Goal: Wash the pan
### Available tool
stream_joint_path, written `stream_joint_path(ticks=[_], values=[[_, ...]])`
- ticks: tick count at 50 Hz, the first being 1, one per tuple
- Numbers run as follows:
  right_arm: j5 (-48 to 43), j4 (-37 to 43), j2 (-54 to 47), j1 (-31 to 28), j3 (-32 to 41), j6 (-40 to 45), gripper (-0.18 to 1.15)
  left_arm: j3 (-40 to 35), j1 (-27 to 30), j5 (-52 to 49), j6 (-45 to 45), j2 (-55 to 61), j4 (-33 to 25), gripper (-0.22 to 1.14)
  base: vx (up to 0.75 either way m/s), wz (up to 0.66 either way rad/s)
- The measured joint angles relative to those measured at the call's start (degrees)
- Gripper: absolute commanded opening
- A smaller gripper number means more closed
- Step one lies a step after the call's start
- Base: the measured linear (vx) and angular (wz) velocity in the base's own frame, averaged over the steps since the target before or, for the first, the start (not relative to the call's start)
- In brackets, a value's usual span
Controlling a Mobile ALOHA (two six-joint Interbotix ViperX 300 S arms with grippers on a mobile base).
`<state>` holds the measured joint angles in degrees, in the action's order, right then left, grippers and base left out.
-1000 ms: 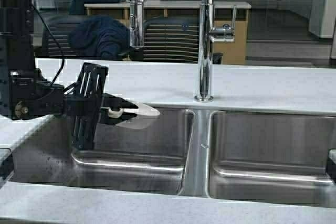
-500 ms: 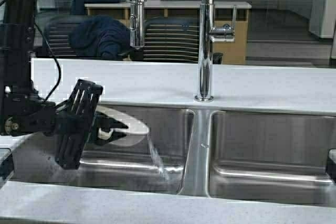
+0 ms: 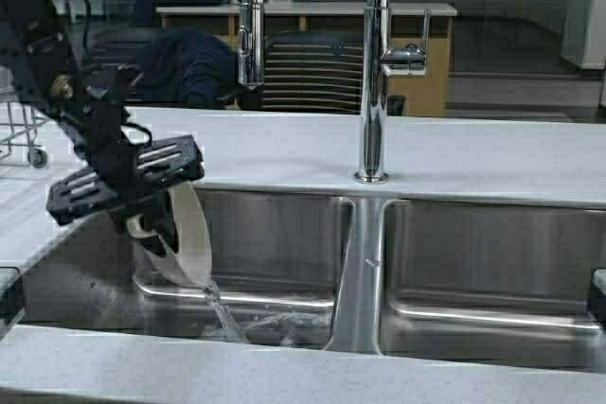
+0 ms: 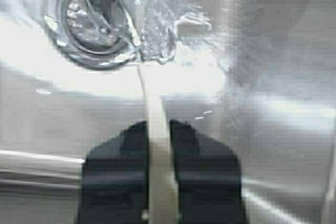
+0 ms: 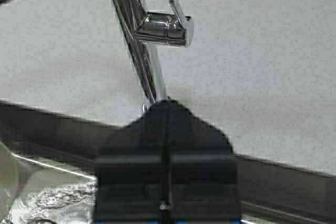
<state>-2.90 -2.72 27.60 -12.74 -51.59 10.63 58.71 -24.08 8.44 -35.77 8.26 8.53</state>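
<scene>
The pale countertop runs along the far edge of the double steel sink, with the tall chrome faucet standing at the sink's far edge above the divider between the two basins; its lever also shows in the right wrist view. The left arm has swung up since a second ago: then it reached in level from the left edge with the pan held nearly flat, half a second ago it had begun to tip, and now the wrist is rolled over so the black bracket lies almost flat above the left basin. The left gripper is clamped on the pan by its handle, the fingers pressing either side of the pale strip in the wrist view. The pan now stands nearly on edge over the left basin, near its left wall, rim pointing down, and a stream of water runs off its lowest edge onto the basin floor, spreading as a puddle toward the divider. The wrist view shows that water splashing just beside the drain. The pan looks off-white, shallow and round, seen mostly edge-on. The right gripper is out of the high view, its two fingers pressed together with nothing between them, facing the faucet.
</scene>
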Motion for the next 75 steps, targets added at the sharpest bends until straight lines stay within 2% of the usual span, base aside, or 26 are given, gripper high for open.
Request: stream_joint_path(ticks=[4, 8, 27, 32, 41, 49, 59, 67, 75], values=[[-0.35, 0.09, -0.09, -0.35, 0.00, 0.09, 0.07, -3.52, 0.00, -10.99, 6.59, -4.48, -0.09, 0.03, 0.00, 0.00], [-0.44, 0.09, -0.09, -0.88, -0.09, 0.09, 0.07, -5.98, -0.26, -17.84, 9.58, -7.56, 1.67, 0.03, 0.00, 0.00], [-0.88, 0.18, 0.00, -0.97, -0.09, 0.44, 0.07, -9.93, 0.00, -39.38, 8.26, -21.53, 20.92, 0.03, 0.00, 0.00], [-0.88, 0.26, 0.00, -0.97, -0.09, 0.44, 0.07, -9.93, 0.00, -40.52, 8.35, -24.87, 23.47, 0.03, 0.00, 0.00], [-0.97, 0.18, -0.09, -0.97, -0.09, 0.53, 0.07, -9.93, -0.26, -40.69, 8.26, -29.36, 23.91, 0.03, 0.00, 0.00], [-1.05, 0.26, -0.09, -0.97, -0.09, 0.44, 0.07, -8.70, -0.09, -38.50, 8.26, -28.65, 23.64, 0.03, 0.00, 0.00], [-1.23, 0.26, -0.35, -1.05, -0.18, 0.44, 0.07, -7.12, -1.76, -36.56, 8.35, -21.80, 22.85, 0.03, 0.00, 0.00], [-1.32, 0.26, -0.44, -1.05, -0.18, 0.53, 0.07, -8.17, -4.22, -36.65, 9.14, -22.76, 23.12, 0.03, 0.00, 0.00], [-1.23, 0.26, -0.44, -0.97, -0.18, 0.53, 0.07, -10.28, -4.13, -39.55, 12.13, -26.19, 25.40, 0.03, 0.00, 0.00]])
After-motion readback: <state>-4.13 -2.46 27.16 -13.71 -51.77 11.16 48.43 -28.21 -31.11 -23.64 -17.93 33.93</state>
